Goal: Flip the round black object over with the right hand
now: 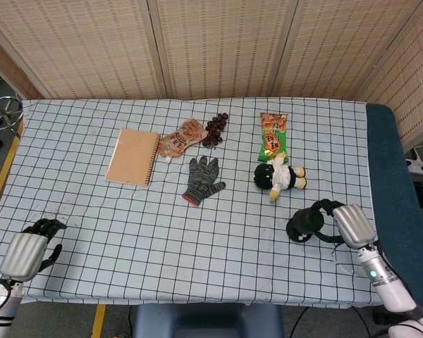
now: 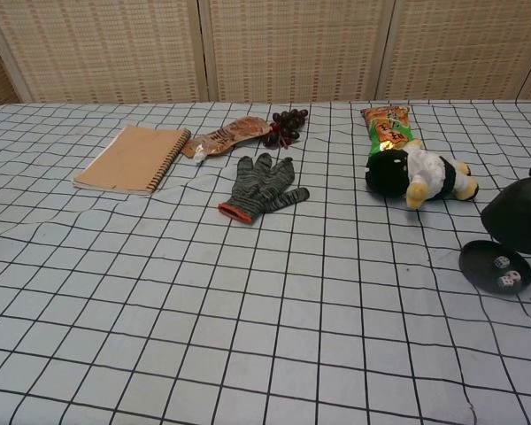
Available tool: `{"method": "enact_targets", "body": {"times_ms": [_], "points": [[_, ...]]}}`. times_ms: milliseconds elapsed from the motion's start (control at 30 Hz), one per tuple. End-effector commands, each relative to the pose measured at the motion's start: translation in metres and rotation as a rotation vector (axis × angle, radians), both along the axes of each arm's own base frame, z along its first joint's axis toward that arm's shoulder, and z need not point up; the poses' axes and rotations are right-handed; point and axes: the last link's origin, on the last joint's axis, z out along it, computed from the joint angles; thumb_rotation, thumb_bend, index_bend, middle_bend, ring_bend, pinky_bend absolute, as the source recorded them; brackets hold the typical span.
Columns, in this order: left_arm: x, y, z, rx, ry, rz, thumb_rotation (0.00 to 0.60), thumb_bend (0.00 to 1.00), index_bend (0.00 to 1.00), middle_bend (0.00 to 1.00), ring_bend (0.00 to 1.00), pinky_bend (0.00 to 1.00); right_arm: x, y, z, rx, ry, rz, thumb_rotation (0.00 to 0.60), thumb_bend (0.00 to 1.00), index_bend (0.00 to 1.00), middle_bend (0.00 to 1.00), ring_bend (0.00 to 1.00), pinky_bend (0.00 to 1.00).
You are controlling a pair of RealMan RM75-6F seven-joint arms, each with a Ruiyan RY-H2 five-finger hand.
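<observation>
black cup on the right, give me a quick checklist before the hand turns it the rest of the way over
1. Right hand holds the black cup: ok, cup is lifted and tilted.
2. Base dish lies flat on the table: ok.
3. Dice sit inside the dish: ok, three show.
4. Plush toy apart from the cup: ok.
5. Grip firmness: cannot tell, fingers mostly hidden.
6. Left hand away, at the table's near left edge: ok.

Woven folding screen (image 1: 218, 46); checkered table (image 1: 127, 232)
</observation>
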Motion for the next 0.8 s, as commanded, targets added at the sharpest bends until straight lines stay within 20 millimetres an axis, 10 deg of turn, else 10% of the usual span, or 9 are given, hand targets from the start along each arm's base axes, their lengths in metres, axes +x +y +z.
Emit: {"method": "enact_targets", "body": {"times_ms": [33,533,800], "points": [[0.001,0.0,0.0,0.001,0.0,-0.002,0.6,0.42,0.33,0.29,0.25,0.53,-0.014,0.001,0.014,-0.009,0.091,-0.111,0.6,0.22,0.61,0.5,0.46,0.69],[0.0,0.0,0.001,0.003,-0.004,0.001,0.6,0.42,0.33,0.29,0.25,0.53,-0.039,-0.005,0.003,0.07,0.187,-0.238,0.6,0.22,0.46,0.43,0.31,0.62],[-0.001,0.0,0.002,0.005,-0.004,0.007,0.6,0.42,0.33,0.29,0.25,0.53,-0.029,0.003,0.021,0.123,0.121,-0.221,0.6,0.12,0.2,0.15,0.01,0.29]]}}
